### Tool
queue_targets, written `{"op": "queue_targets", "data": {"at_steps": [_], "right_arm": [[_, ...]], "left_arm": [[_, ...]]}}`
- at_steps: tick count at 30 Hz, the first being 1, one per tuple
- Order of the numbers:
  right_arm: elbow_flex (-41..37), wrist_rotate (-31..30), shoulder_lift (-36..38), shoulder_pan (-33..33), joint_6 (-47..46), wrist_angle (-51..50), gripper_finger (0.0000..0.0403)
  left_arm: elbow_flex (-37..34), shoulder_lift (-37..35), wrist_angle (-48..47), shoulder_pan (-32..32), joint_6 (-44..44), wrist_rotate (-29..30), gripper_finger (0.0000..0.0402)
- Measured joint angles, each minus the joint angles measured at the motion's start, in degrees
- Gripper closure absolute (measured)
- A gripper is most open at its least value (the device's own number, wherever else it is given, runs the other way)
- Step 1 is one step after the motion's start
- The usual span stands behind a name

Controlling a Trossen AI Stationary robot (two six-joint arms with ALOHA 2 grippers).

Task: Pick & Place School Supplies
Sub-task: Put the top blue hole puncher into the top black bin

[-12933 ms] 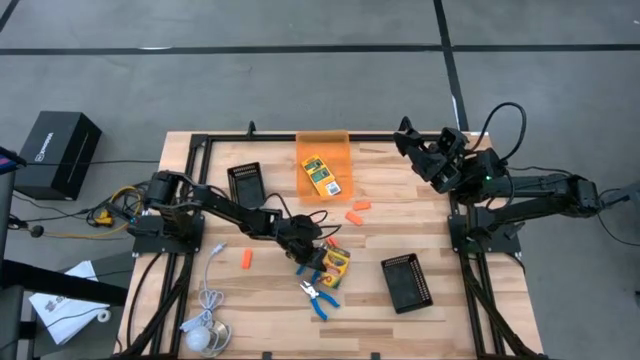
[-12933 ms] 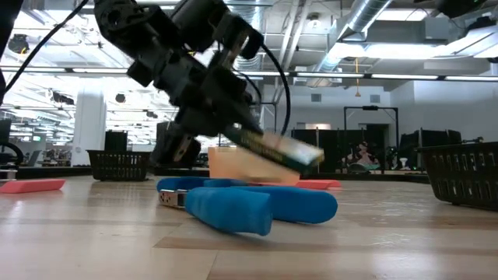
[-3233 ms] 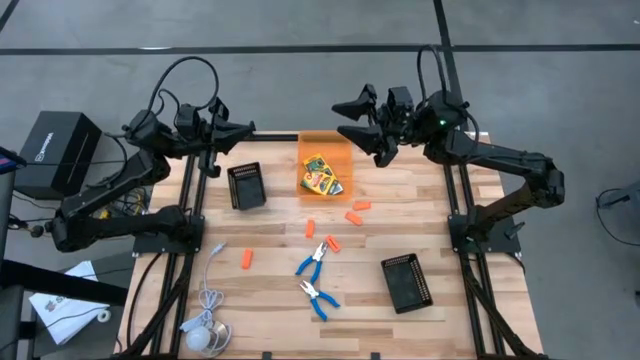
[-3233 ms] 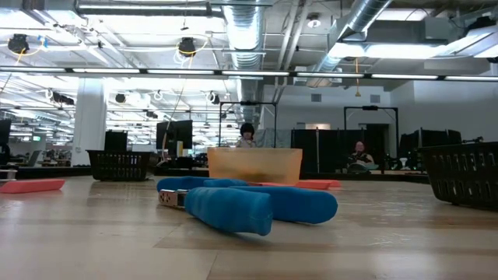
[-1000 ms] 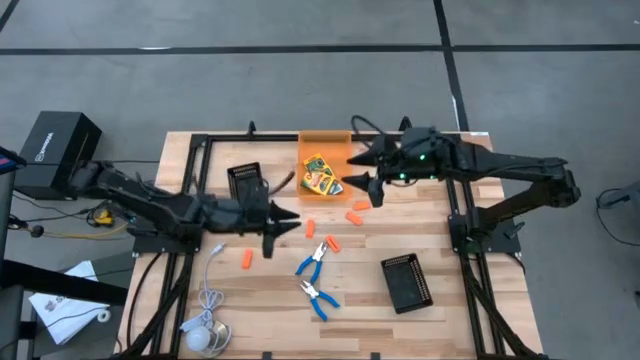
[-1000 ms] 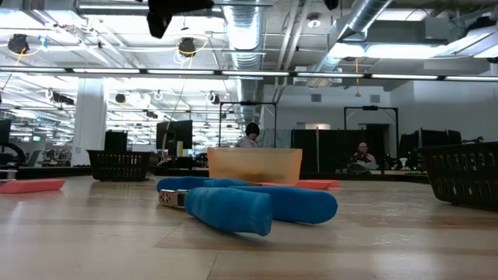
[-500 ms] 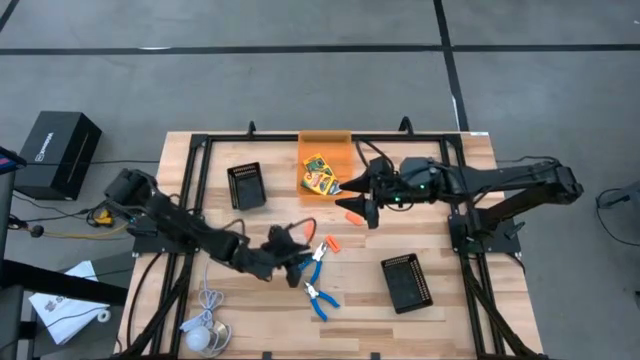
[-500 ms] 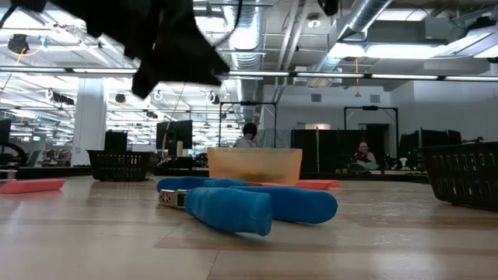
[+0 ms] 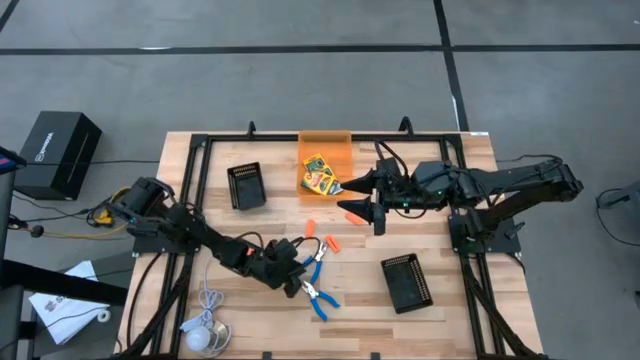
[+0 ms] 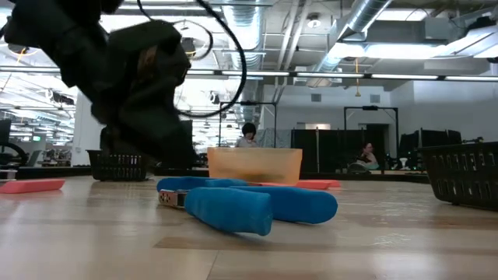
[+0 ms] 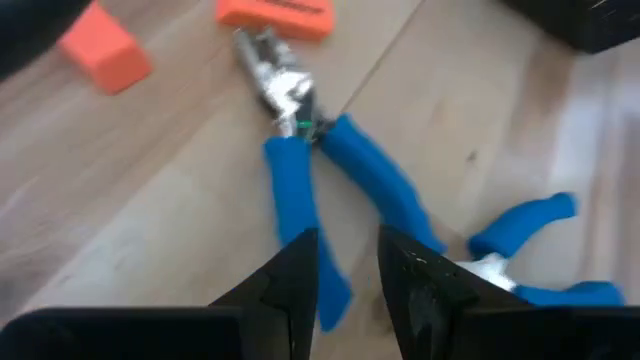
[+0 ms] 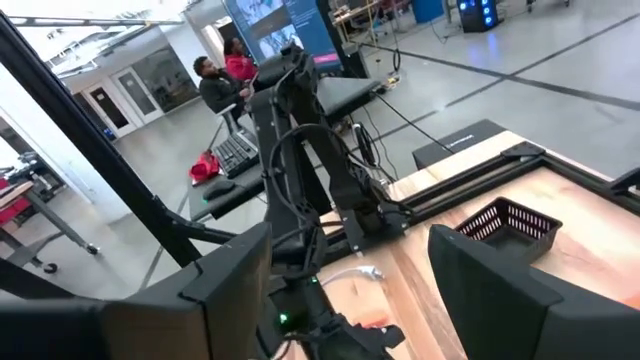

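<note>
Two blue-handled pliers lie flat on the wood, one close to my left gripper and the other nearer the table's near edge. My left gripper is low and open. In the left wrist view the gripper has a finger on each side of the free end of one blue handle, and no touch shows. Short orange pieces lie scattered around the pliers. Yellow-and-green crayon boxes sit inside the orange bin. My right gripper hovers part open beside the bin, above an orange piece.
A black tray sits left of the bin, and another near the right front. The white cable with its puck lies at the near left corner. People sit in the room beyond the table.
My left gripper has swung from beside the left black tray toward the near edge and the right, and has come down to the blue pliers. My right gripper has moved a little from the bin toward the near edge. A crayon box has gone into the orange bin.
</note>
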State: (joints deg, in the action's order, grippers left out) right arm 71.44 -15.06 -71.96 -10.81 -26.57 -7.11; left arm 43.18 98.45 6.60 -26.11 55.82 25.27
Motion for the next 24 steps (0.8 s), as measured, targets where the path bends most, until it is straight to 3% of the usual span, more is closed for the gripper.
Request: {"op": "queue_targets", "data": {"at_steps": [12,24], "right_arm": [[0.00,-0.03,0.00,-0.06,0.20,0.03,0.0143],[0.00,-0.01,0.00,0.81,1.25,0.33,0.0143]], "left_arm": [[0.00,0.00,-1.26,4.94,-3.18,-4.81,0.0300],[0.05,2.32,1.26,5.90,-2.17,-8.67,0.0300]]}}
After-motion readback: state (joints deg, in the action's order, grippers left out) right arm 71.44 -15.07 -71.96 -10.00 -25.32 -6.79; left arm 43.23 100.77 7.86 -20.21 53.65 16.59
